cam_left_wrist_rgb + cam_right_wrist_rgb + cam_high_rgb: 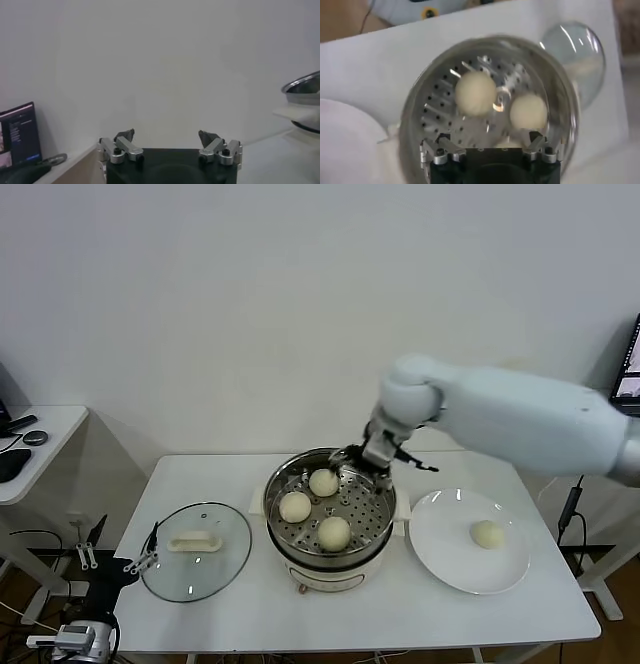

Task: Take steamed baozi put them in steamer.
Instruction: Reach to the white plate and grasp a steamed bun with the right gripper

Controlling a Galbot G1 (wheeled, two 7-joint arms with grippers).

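Note:
The steamer (276,494) stands mid-table, a shiny pot with a perforated tray on a cream base. Three cream-white baozi lie in it, at the back (323,482), left (295,507) and front (334,533). A fourth baozi (487,534) lies on the white plate (440,554) to the right. My right gripper (364,458) hovers over the steamer's back rim, open and empty. In the right wrist view my right gripper (489,141) is over the tray (432,107), with two baozi (476,93) (529,110) beyond it and a third half hidden under it. My left gripper (167,139) is open, parked above the table top at the table's left.
A round glass lid (196,564) with a white handle lies on the table left of the steamer; it also shows in the right wrist view (580,47). A white side desk (40,434) with dark items stands at far left. My left gripper (115,562) sits by the table's front-left corner.

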